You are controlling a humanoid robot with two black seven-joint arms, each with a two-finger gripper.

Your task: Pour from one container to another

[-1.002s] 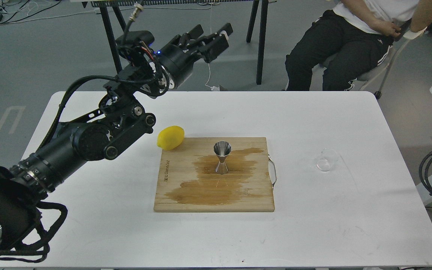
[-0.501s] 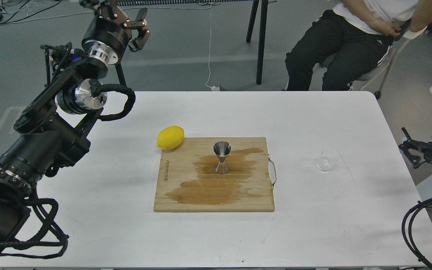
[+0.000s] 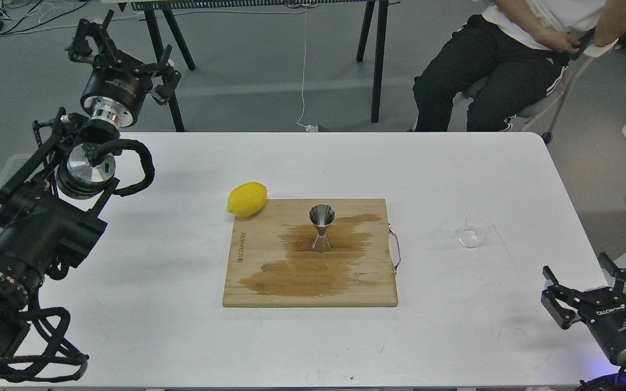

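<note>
Glass cup (image 3: pixel 474 232): clear, squat, thin-walled; it sits on the bare white desk (image 3: pixel 144 304) to the right of the cutting board (image 3: pixel 253 293), well apart from it. It appears to stand upright on its base, and no liquid shows in it.

Steel jigger (image 3: pixel 321 229): polished, hourglass-shaped, two cones meeting at a narrow waist. Upright near the board's centre, standing in a dark wet stain soaked into the pale wood. A smooth yellow lemon (image 3: pixel 247 199) touches the board's upper-left corner.

Our right gripper (image 3: pixel 598 287) is low, to the right of and nearer us than the board, fingers spread apart, holding nothing. Our left gripper (image 3: pixel 123 57) is raised far beyond the board's left side, fingers also apart and empty.

Step in hand, as we judge it: reach for the cup with the right gripper. Advice: approach from the side and close gently across the wall since glass is slick. The jigger's mouth is small and its base narrow, so pour slowly and avoid contact.
</note>
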